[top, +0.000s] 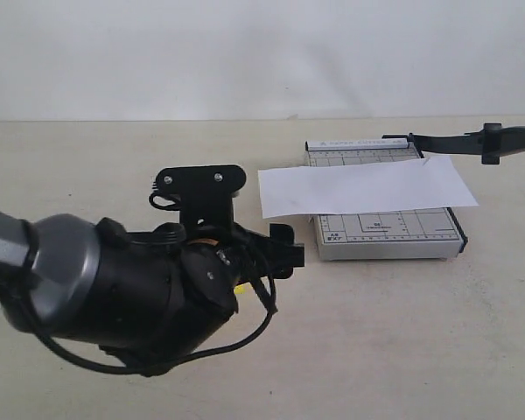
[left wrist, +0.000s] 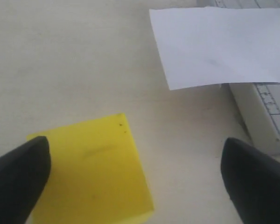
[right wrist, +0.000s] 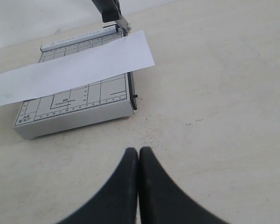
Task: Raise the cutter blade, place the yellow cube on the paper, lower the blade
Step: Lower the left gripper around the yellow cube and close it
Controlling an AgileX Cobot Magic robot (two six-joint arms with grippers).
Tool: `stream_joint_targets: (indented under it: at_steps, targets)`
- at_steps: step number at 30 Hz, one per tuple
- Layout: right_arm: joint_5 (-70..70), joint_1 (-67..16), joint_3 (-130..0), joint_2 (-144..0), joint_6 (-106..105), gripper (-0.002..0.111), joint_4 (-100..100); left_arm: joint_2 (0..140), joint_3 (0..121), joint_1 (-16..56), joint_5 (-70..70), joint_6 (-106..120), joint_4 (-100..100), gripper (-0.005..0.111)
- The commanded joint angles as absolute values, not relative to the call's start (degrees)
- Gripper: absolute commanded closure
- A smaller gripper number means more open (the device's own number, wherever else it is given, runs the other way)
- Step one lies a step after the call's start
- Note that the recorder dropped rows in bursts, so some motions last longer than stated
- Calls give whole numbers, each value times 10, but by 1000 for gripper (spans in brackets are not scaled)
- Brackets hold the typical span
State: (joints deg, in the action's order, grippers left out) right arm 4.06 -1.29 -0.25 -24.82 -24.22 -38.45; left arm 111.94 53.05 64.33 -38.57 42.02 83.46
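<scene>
Plainly, the left end effector (left wrist: 135, 156) stood wide open, with the yellow cube (left wrist: 93, 172) on the bench (left wrist: 74, 56) between its fingers, close against one. Ahead lay the paper (left wrist: 219, 44) across the grey cutter base (left wrist: 266, 116). The right end effector (right wrist: 139, 161) was closed and empty. Beyond it, the cutter blade (top: 446, 142) stood lifted.

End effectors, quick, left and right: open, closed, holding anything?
Left end effector: open, gripping nothing; the yellow cube lies loose between its fingers.
Right end effector: closed, empty.
</scene>
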Motion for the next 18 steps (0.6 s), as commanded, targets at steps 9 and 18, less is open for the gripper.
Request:
stream_joint_targets:
  at_steps: [9, 18]
  targets:
    - [43, -12, 0, -247, -242, 108, -387, 1163, 557, 617, -397, 489, 958, 15]
    - [45, -12, 0, -247, -242, 108, -387, 1098, 558, 626, -504, 498, 999, 15]
